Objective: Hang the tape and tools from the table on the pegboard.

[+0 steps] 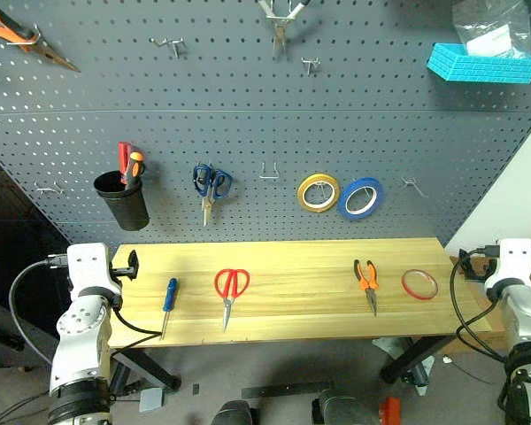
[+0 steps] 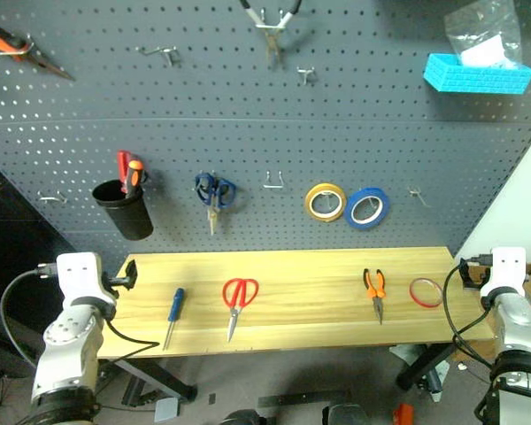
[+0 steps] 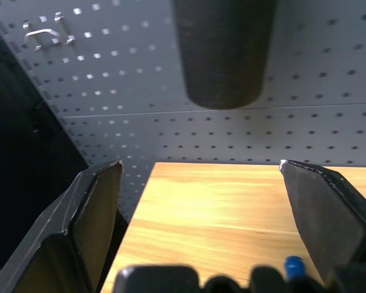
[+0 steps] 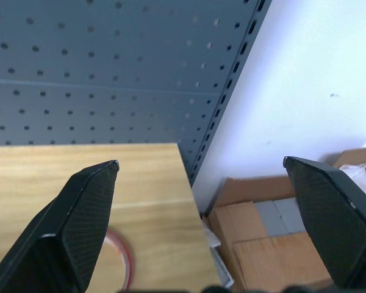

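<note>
Red tape (image 1: 419, 284) lies near the desk's (image 1: 292, 328) right end; both claws (image 3: 201, 183) (image 4: 201, 183) gape wide, empty.

Even, soft indoor light falls across the pegboard (image 1: 265, 106) and table (image 1: 292, 305); head views bow at the edges, while the nearby black cup (image 3: 222, 52) blurs.

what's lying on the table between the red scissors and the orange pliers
Nothing: bare wood lies between the red scissors and the orange pliers on the table, as both head views show.
</note>
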{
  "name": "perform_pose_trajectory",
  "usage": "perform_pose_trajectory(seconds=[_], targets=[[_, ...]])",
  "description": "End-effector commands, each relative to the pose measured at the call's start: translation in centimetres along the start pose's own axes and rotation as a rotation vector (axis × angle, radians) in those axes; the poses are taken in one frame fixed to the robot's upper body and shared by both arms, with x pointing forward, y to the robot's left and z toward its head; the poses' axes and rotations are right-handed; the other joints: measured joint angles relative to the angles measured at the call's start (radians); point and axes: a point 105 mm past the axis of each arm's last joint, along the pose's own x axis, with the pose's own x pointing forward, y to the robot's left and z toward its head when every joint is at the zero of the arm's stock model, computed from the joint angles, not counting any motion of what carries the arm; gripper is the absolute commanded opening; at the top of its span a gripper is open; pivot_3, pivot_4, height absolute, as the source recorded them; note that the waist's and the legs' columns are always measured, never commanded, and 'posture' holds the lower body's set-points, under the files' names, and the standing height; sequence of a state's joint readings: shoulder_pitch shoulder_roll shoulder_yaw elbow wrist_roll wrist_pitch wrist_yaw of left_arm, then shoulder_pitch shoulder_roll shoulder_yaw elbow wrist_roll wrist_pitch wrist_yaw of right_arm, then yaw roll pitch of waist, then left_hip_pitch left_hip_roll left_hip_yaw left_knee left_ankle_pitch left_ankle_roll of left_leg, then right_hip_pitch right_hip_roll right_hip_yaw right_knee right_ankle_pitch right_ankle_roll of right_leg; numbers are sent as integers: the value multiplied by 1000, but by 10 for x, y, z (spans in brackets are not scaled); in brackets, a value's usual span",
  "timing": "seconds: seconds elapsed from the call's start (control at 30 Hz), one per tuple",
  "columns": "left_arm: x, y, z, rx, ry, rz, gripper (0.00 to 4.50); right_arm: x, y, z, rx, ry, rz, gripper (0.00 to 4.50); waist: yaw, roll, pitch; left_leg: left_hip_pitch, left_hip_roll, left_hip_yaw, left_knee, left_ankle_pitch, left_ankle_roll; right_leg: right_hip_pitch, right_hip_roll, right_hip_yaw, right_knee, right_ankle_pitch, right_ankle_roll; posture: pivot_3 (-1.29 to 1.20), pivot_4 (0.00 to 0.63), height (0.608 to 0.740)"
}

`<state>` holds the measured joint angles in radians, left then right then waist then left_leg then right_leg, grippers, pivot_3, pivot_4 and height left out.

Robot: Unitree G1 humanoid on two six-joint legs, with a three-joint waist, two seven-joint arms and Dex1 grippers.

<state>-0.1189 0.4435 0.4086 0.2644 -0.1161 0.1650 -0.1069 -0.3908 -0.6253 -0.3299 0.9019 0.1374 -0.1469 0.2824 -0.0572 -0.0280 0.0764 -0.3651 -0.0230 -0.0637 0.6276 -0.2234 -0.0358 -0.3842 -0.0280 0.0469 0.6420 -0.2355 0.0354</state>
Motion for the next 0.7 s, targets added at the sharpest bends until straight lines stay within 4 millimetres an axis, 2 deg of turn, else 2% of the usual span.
perform_pose_trajectory(seconds=[0.03, 0.17, 0.37, 0.47, 0.57, 0.7], targets=[[-1, 13, 17, 14, -69, 33, 4430, 4, -8, 21, -9, -66, -19, 4500, 1, 0, 0, 0, 0, 0, 0, 0, 0, 0, 0, 0, 0, 0, 0, 15, 0, 740], [-3, 14, 19, -13, -86, 36, 4430, 6, -4, 23, -22, -69, 4, 4500, 2, 0, 0, 0, 0, 0, 0, 0, 0, 0, 0, 0, 0, 0, 0, 18, 0, 740], [-12, 1, 14, -55, -39, -3, 4430, 3, 18, 22, -39, -61, 133, 4500, 2, 0, 0, 0, 0, 0, 0, 0, 0, 0, 0, 0, 0, 0, 0, -4, 2, 740], [-18, -23, 19, -59, -46, -81, 4430, -4, 38, 25, -39, -63, 243, 4500, 1, -1, 1, 0, 0, 0, 0, 0, 0, 0, 0, 0, 0, 0, 0, -22, 23, 740], [-23, -62, 25, -22, -56, -216, 4430, -16, 60, 21, -56, 0, 354, 4500, 1, -3, 13, 0, 1, 0, 1, 0, 0, 0, 0, 1, 0, 0, 0, -55, 68, 740], [-33, -108, 43, -42, -92, -424, 4430, -26, 73, 21, -53, 59, 401, 4500, 0, -3, 36, 0, 3, -1, 2, 0, 0, 0, -1, 1, 1, 0, 0, -90, 117, 740]])
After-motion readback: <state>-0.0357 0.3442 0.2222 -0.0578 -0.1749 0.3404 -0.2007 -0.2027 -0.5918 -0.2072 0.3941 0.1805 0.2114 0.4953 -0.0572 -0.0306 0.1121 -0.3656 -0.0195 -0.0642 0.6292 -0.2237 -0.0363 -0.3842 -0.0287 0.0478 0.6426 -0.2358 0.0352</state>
